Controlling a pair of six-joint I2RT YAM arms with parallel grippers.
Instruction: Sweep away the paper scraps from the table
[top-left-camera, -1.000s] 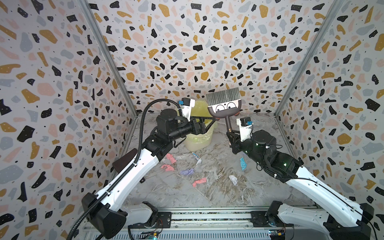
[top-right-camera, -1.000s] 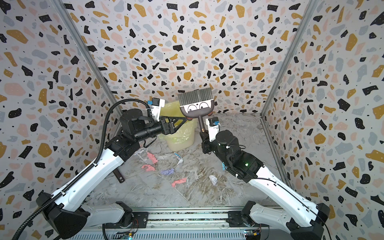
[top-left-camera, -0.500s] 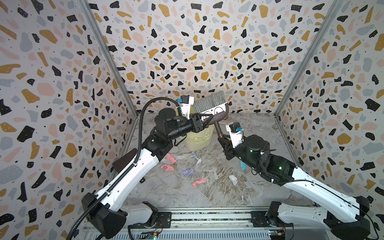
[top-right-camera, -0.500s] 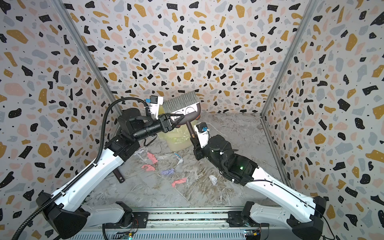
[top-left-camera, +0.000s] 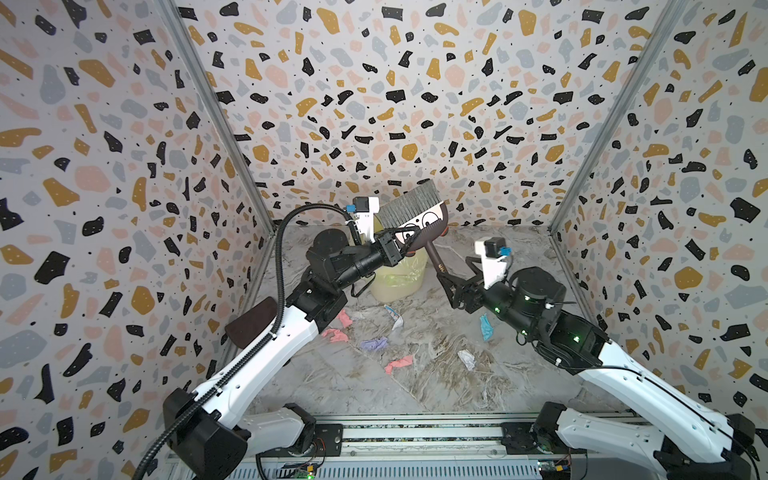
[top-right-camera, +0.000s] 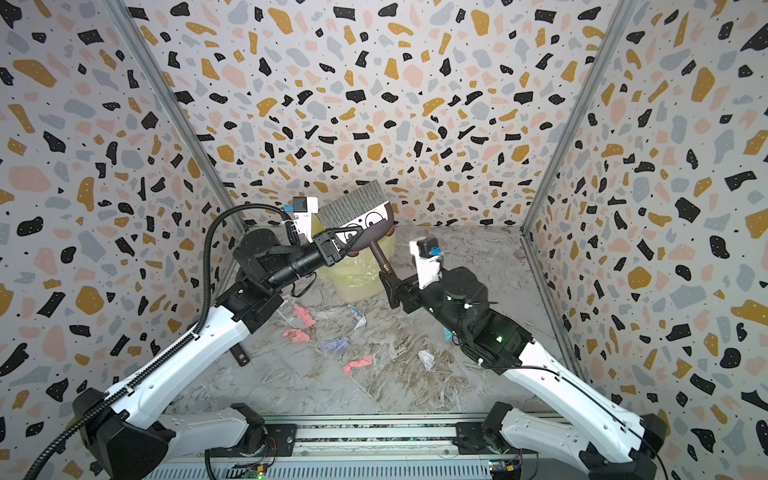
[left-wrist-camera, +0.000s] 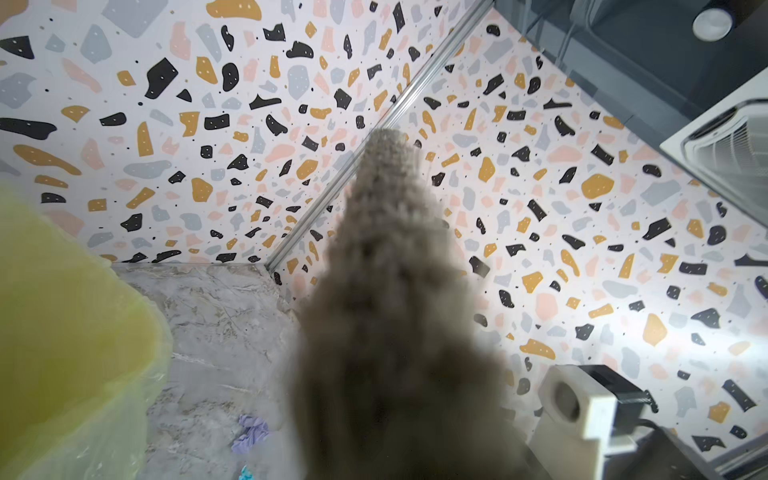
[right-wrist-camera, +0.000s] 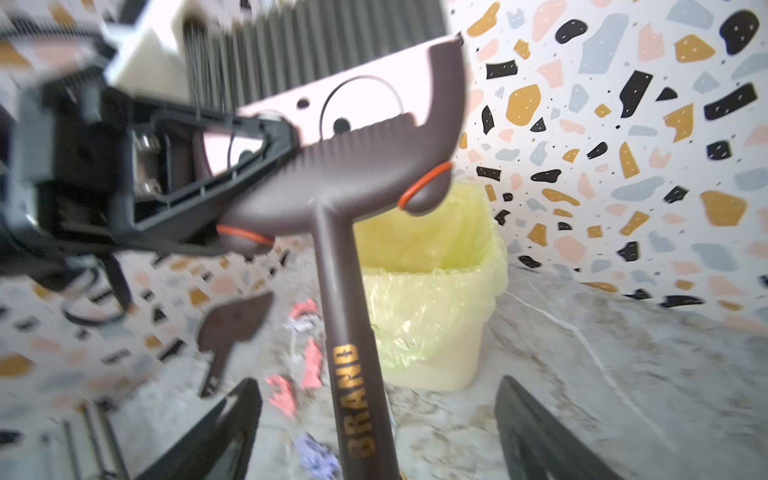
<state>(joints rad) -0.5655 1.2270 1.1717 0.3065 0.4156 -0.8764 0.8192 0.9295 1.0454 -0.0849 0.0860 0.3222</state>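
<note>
Paper scraps: pink, lilac, blue and white bits lie spread on the worktop, in front of the bin. None looks swept yet.
Dustpan: brown, down by the left arm, close to the side wall.
Right end effector: open wide. Its fingers stand on both sides of the brush handle and do not touch it.
Left end effector: shut tight on the head of the brush, holding it up in the air with the bristles pointing up (the wrong way for sweeping).
Bin: yellow-lined, just behind and below the brush.
Step, I think: the left arm steadies the brush while the right one takes the handle anew.
How to do it well: pull the right end effector back along the handle, not sideways, so it does not bump it. Keep the left grip firm. Then turn the bristles down before going near the scraps, and stay clear of the bin.
</note>
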